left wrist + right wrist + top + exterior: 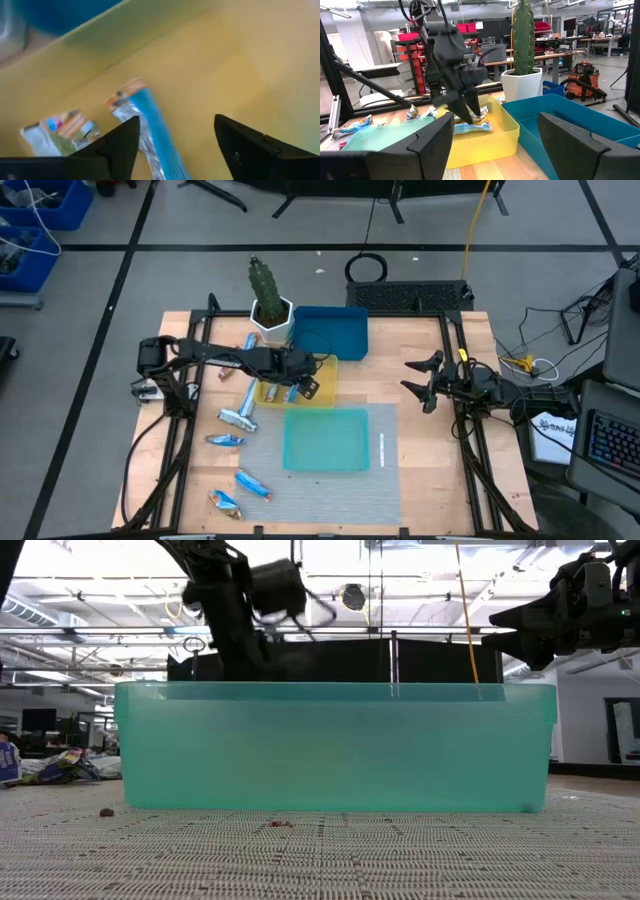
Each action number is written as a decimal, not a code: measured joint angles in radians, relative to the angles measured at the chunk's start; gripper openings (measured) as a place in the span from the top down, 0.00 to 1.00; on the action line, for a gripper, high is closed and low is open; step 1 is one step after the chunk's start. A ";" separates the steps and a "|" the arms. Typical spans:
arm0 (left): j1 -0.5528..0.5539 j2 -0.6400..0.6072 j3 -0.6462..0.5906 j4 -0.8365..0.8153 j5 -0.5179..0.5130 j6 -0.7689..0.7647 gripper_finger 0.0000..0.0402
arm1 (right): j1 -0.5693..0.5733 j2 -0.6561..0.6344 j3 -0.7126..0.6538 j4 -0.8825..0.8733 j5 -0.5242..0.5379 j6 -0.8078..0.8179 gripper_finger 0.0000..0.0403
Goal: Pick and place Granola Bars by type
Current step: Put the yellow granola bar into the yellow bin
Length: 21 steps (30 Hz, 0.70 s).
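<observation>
My left gripper [175,145] has its fingers spread apart with nothing clamped between them. It hangs inside the yellow tray [235,65], directly above a blue-wrapped granola bar [155,132] that lies on the tray floor between the fingers. A second bar with a white, green and orange wrapper [57,132] lies just beside it on the same floor. In the high view I read the left gripper [297,380] over the yellow tray [325,395], with both bars beneath it.

My right gripper [425,385] waits over the bare tabletop on the right side, its fingers apart and empty, well clear of the trays.

The yellow tray sits between the dark blue tray [332,332] behind it and the teal tray [325,442] in front of it. A potted cactus [268,295] stands beside the blue tray.

The remaining granola bars [238,418] lie loose on the wooden table [415,340] to the left of the trays, spread from beside the yellow tray toward the front edge.
</observation>
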 joint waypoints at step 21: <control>-0.157 -0.369 0.005 -0.175 0.278 0.517 0.24 | 0.000 0.000 0.000 0.000 0.000 0.000 0.31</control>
